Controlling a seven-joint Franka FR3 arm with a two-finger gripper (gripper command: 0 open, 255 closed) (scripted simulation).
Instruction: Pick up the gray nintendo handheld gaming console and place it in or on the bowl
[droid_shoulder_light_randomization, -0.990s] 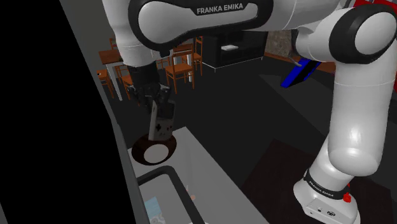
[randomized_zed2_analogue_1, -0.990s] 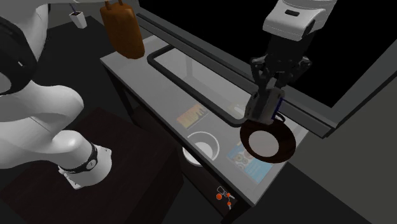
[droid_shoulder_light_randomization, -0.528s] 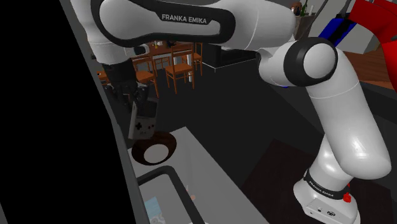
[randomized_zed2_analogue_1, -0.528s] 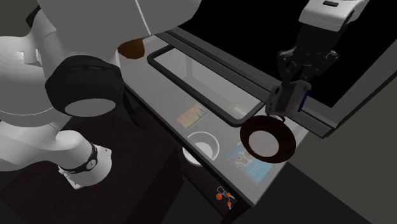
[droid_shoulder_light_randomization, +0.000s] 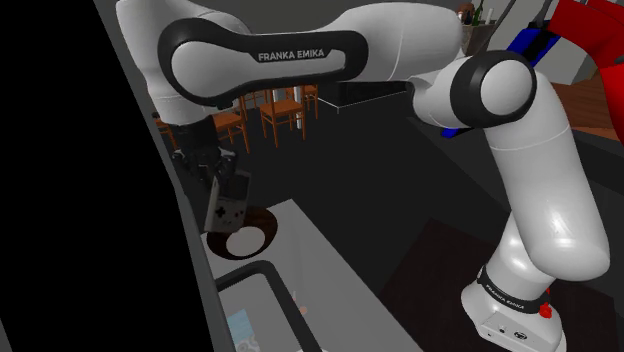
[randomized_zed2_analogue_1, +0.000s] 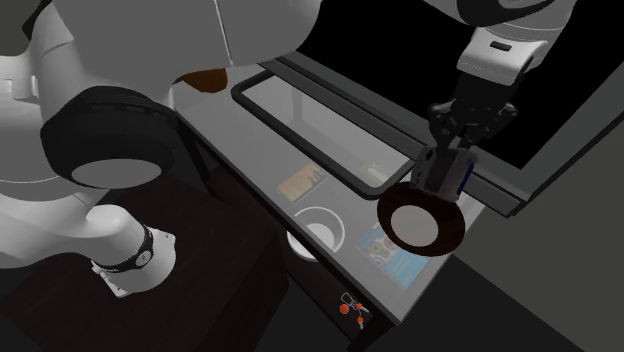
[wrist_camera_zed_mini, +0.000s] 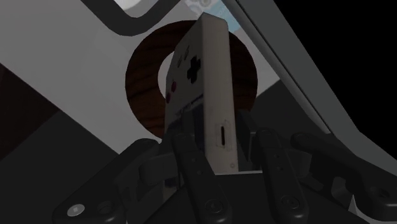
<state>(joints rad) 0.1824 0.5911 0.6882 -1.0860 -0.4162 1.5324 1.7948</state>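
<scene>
My black gripper (droid_shoulder_light_randomization: 212, 172) is shut on the gray handheld console (droid_shoulder_light_randomization: 227, 202), which hangs upright from the fingers with its cross pad and red buttons showing. In the wrist view the console (wrist_camera_zed_mini: 200, 83) is clasped at its near end between both fingers (wrist_camera_zed_mini: 189, 156). Below it on the gray counter lies the dark brown bowl (droid_shoulder_light_randomization: 243, 235) with a white inside. The console hangs just above the bowl's far rim, toward the screen side. From across the counter the gripper (randomized_zed2_analogue_1: 452, 150) holds the console (randomized_zed2_analogue_1: 442, 175) over the bowl (randomized_zed2_analogue_1: 421, 226).
A big screen's dark loop-shaped foot rests on the counter (droid_shoulder_light_randomization: 320, 290). A white cup (randomized_zed2_analogue_1: 319, 227), flat pictures (randomized_zed2_analogue_1: 300, 183) and a small orange item (randomized_zed2_analogue_1: 350, 308) lie near the bowl. The screen's lower frame runs right behind the gripper. Wooden chairs (droid_shoulder_light_randomization: 283, 108) stand far off.
The gripper with the console swung from over the bowl toward the screen side, then came down closer to the bowl's rim. The arm's upper links turned across the shoulder view.
</scene>
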